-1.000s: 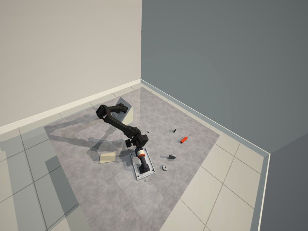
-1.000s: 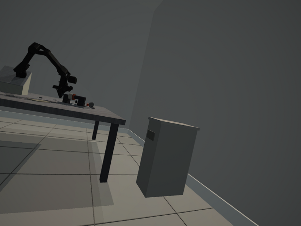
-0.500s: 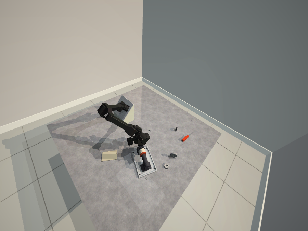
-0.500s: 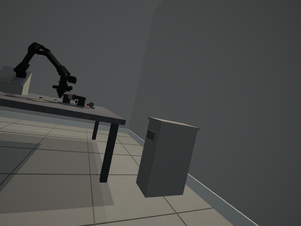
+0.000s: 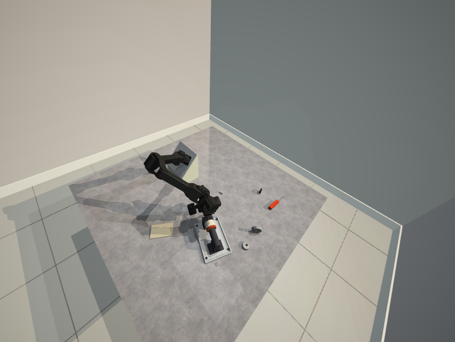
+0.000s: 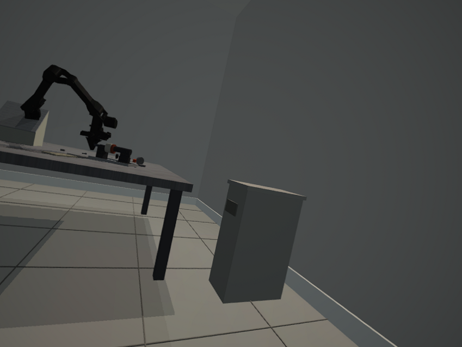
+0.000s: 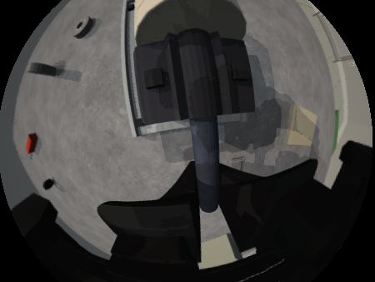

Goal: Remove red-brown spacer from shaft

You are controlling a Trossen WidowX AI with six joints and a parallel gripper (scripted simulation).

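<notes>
My gripper (image 6: 92,146) (image 7: 198,163) is shut on the dark blue-grey shaft (image 7: 205,146) near its free end. The shaft runs from the fingers into a dark bearing block (image 7: 193,83) (image 6: 102,152). Beyond that block is a wide cream spacer (image 5: 208,221) (image 6: 106,145) (image 7: 143,14). The red-brown spacer (image 5: 211,228) (image 6: 112,148) is in line behind it, against the dark tube of the big housing block (image 5: 216,245) (image 6: 124,154). No gap shows there. All stand on a pale base plate (image 5: 225,236) (image 7: 128,83). The wrist view does not show the red-brown spacer.
Beside the plate lie a pale ring (image 5: 245,245) (image 7: 82,27), a dark disc (image 5: 256,229) (image 7: 42,68), an orange-red tool (image 5: 274,204) (image 7: 32,143) and a small black part (image 5: 260,190) (image 7: 48,183). A cream pad (image 5: 161,230) (image 7: 302,125) is on the other side. A tiny ring (image 5: 216,264) lies beyond the plate.
</notes>
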